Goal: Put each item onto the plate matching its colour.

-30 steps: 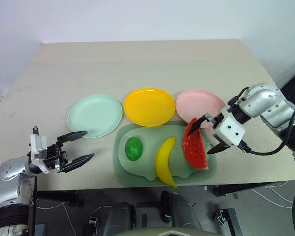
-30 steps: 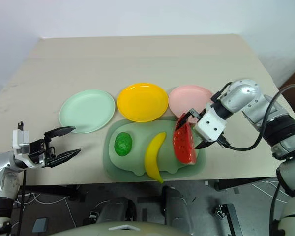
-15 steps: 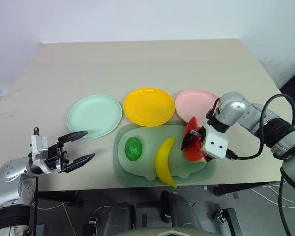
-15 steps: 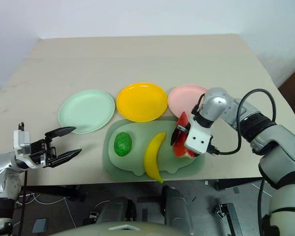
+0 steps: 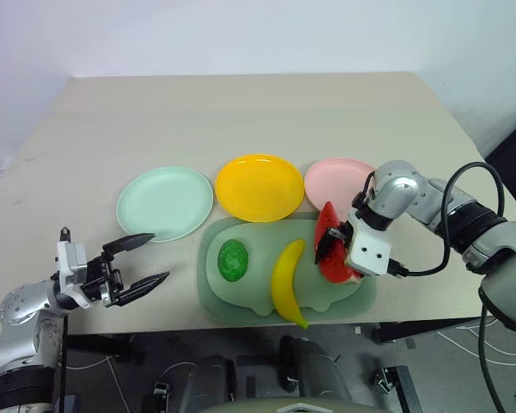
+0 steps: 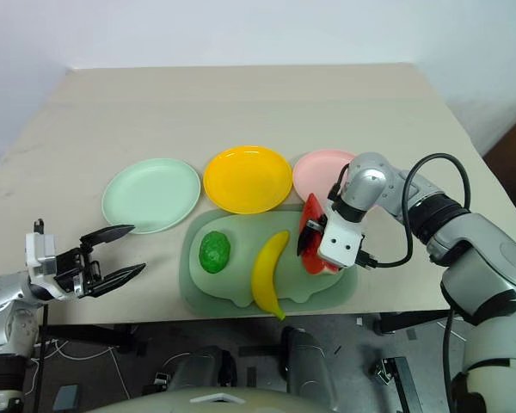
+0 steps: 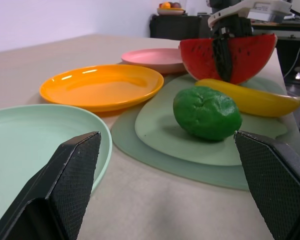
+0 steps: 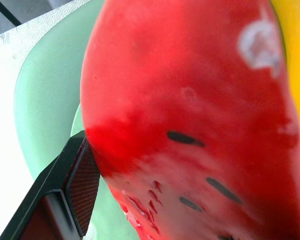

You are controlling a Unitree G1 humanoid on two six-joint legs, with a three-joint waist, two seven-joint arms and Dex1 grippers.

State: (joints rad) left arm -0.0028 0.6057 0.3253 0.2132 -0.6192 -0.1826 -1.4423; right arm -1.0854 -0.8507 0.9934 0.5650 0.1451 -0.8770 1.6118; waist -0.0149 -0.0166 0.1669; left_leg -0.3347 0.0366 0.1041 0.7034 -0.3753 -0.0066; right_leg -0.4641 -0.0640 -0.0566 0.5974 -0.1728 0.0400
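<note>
The red watermelon wedge stands on its green rind at the right end of the sage mat. My right gripper points down onto it and is shut on it, one finger against each red face. The yellow banana lies mid-mat. At the mat's left end sits the bumpy dark-green ball. Behind the mat stand the mint green plate, the yellow plate and the pink plate, all bare. At the table's near left edge my left gripper hangs open and holds nothing.
The tan table stretches bare behind the plates. Its front edge runs just below the mat. A black cable loops off my right forearm beside the pink plate.
My right gripper has dropped and swung left from beside the wedge onto it, and its jaws have narrowed against the red faces. The left gripper has stayed where it was.
</note>
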